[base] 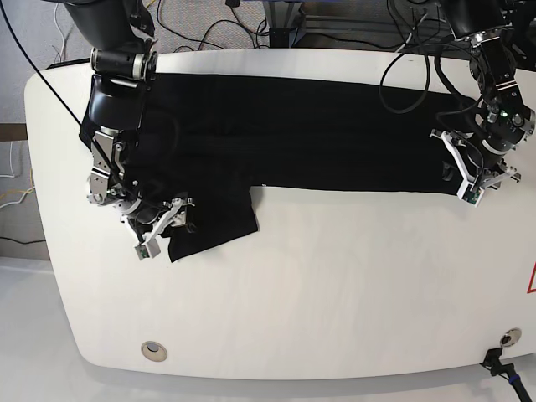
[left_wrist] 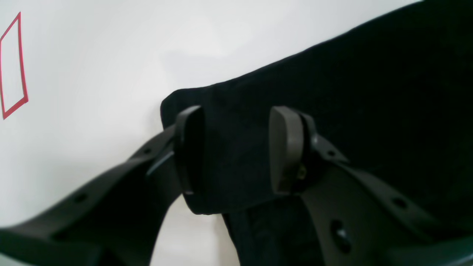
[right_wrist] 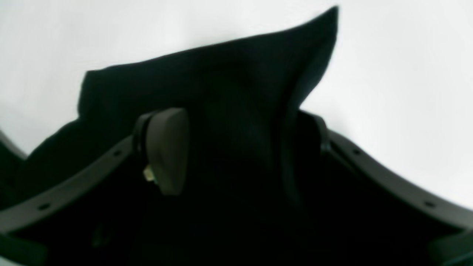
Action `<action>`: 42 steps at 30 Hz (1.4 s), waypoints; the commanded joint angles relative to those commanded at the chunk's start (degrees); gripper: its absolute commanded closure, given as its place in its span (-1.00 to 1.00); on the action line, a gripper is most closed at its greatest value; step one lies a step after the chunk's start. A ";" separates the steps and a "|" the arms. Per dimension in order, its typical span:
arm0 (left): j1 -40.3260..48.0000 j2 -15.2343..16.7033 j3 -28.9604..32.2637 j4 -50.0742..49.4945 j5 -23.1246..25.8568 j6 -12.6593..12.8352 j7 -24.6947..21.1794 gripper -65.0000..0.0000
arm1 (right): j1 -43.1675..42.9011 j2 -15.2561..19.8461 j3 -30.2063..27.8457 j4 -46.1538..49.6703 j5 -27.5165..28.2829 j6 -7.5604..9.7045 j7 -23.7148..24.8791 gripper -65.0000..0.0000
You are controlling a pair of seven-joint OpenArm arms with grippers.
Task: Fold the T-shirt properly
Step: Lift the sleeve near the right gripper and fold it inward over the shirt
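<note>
The black T-shirt (base: 293,134) lies spread across the white table (base: 335,285), plain side up, with a sleeve (base: 213,222) sticking out at the front left. My left gripper (base: 471,177) is at the shirt's right end. In the left wrist view it (left_wrist: 236,147) is open, with a cloth corner (left_wrist: 229,111) between its fingers. My right gripper (base: 159,226) is at the sleeve. In the right wrist view it (right_wrist: 240,147) is open, with bunched black cloth (right_wrist: 229,81) between the jaws hiding the right finger. The print is hidden.
A red outlined mark (left_wrist: 13,66) is on the table beside the left gripper and also shows at the right edge of the base view (base: 532,280). Two round fittings (base: 153,350) (base: 505,337) sit near the front edge. Cables (base: 251,25) lie behind the table.
</note>
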 joint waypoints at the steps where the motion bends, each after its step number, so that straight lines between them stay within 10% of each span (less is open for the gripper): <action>1: 0.00 0.00 0.00 0.00 0.00 0.00 0.00 0.18 | 0.00 0.00 0.00 0.00 0.00 0.00 0.00 0.03; 5: 0.00 0.00 0.00 -0.18 0.00 0.00 0.00 0.18 | 0.35 0.18 -0.35 0.00 0.00 0.00 -0.88 1.00; 13: 0.00 0.00 0.00 -0.35 0.09 0.00 0.00 0.18 | -1.58 -1.67 0.00 21.80 1.41 0.00 -21.98 1.00; 22: -0.18 0.00 0.18 -2.37 0.00 0.00 -0.26 0.18 | -12.66 -1.76 -0.44 44.22 21.10 0.00 -43.69 1.00; 31: -0.26 0.00 0.26 -2.46 0.09 0.00 -0.26 0.18 | -27.60 -1.67 -0.53 56.09 38.59 0.00 -47.43 1.00; 42: -0.09 0.00 0.26 -3.16 0.18 0.00 -0.26 0.18 | -35.08 11.78 -8.44 56.44 51.87 0.00 -47.43 0.79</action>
